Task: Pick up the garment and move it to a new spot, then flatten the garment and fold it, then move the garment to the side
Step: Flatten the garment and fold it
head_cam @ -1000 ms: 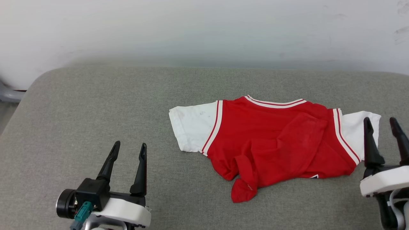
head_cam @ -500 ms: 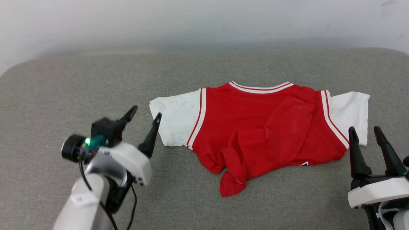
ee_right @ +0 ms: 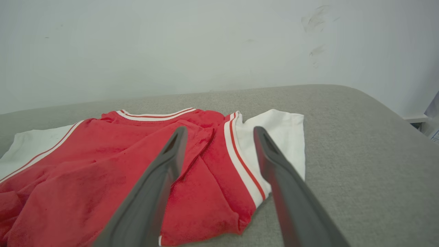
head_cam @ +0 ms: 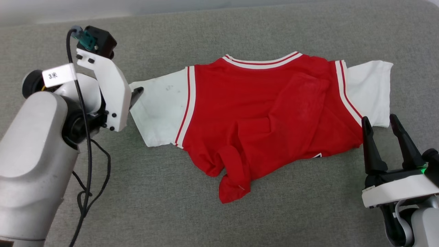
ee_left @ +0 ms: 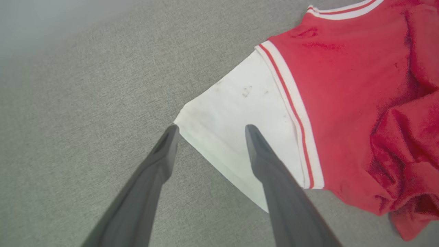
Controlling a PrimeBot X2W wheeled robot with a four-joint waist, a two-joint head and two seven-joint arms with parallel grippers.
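Left gripper (ee_left: 211, 127): spread wide, empty; a white sleeve corner of the garment (head_cam: 260, 113) lies between its fingertips.
Right gripper (head_cam: 379, 117): spread wide, empty; the other sleeve is just ahead.
Garment: rumpled on grey cushion (head_cam: 240, 31).

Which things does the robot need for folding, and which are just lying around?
For the job: red and white shirt, left claw, right claw, both open.
Just around: grey cushion underneath, white wall, black cable on the left arm.
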